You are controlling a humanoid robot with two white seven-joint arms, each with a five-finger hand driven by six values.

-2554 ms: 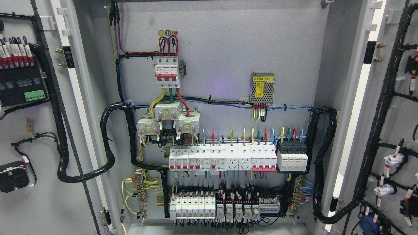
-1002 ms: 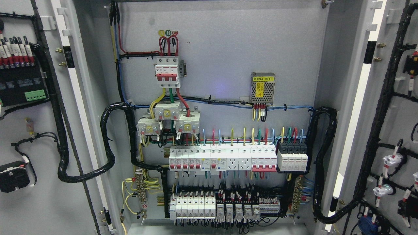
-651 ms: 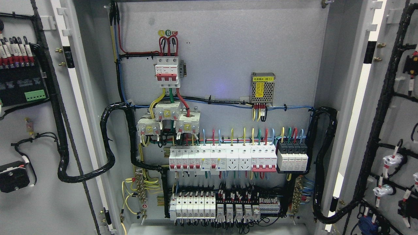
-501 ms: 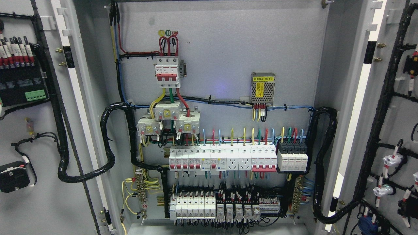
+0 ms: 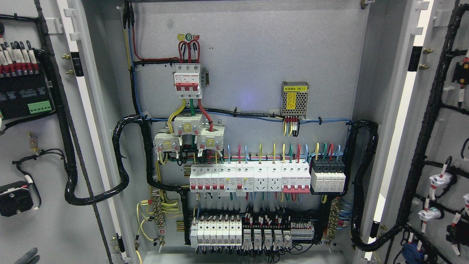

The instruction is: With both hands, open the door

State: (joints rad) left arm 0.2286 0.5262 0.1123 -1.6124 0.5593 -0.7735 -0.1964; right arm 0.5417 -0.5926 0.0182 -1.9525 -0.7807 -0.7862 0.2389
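Grey fingertips (image 5: 27, 255), probably the left hand's, poke up at the bottom left corner; their grip cannot be told. They lie against the open left door (image 5: 44, 154). The right door (image 5: 439, 146) stands open too. Inside, a power supply (image 5: 294, 98) is labelled "B1".

Cabinet back panel (image 5: 256, 55) carries much of the gear: red-toggle breaker (image 5: 187, 80) up top, mesh-cased power supply (image 5: 294, 99) to its right. Breaker row (image 5: 267, 178) runs across mid-panel, terminal row (image 5: 253, 231) just below it near the bottom edge.
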